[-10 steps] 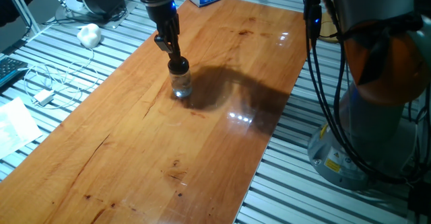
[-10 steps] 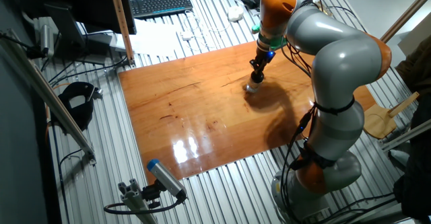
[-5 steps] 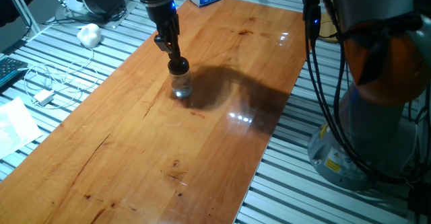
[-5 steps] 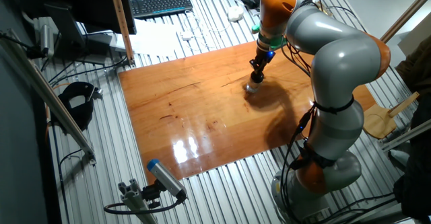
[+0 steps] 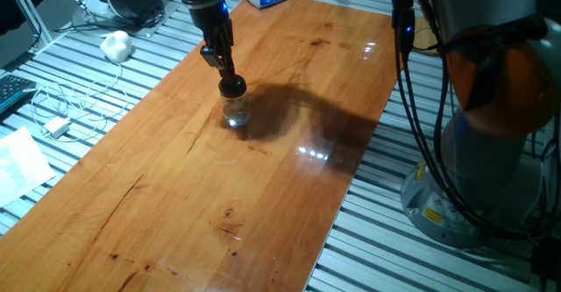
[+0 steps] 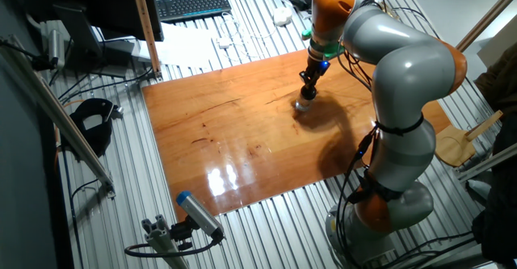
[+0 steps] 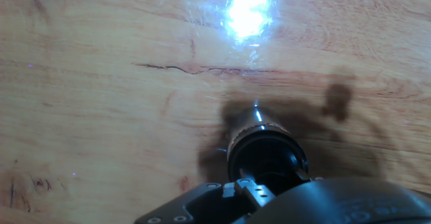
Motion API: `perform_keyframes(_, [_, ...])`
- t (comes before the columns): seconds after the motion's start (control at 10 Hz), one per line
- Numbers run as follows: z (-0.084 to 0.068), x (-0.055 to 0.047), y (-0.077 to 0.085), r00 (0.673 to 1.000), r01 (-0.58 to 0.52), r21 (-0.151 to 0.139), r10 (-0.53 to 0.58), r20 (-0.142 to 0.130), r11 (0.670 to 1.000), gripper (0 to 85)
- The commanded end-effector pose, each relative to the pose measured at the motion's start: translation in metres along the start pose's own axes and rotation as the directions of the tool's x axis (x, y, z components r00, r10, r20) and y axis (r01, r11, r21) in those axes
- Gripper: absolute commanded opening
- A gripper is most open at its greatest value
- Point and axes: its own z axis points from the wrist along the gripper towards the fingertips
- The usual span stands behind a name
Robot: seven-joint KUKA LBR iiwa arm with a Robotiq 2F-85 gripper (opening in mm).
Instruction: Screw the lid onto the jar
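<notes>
The jar stands upright on the wooden table, in the half of the tabletop toward the white lumpy ball, which lies off the table on the slatted metal floor. The lid sits on top of the jar, covering its mouth. The gripper comes down from above and meets the lid at its fingertips; whether the fingers are clamped on the lid or merely touching it cannot be told from either fixed view. In the hand view the lid fills the space just below the gripper body, with the table around it and a bright glare beyond. A keyboard lies beyond the table.
</notes>
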Motion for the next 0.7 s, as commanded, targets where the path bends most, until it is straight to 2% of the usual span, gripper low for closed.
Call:
perform_keyframes(0.0, [0.0001,-0.0001,-0.0001,1.0,0.0,0.002,0.0,0.002,1.0,0.0])
perform_keyframes(0.4, [0.0011,-0.0007,-0.0005,1.0,-0.011,0.016,0.011,0.015,1.0,0.0])
perform_keyframes(0.5, [0.0011,-0.0007,-0.0007,1.0,-0.013,0.018,0.013,0.017,1.0,17.0])
perform_keyframes(0.6, [0.0009,-0.0006,-0.0009,1.0,-0.018,0.021,0.018,0.017,1.0,17.0])
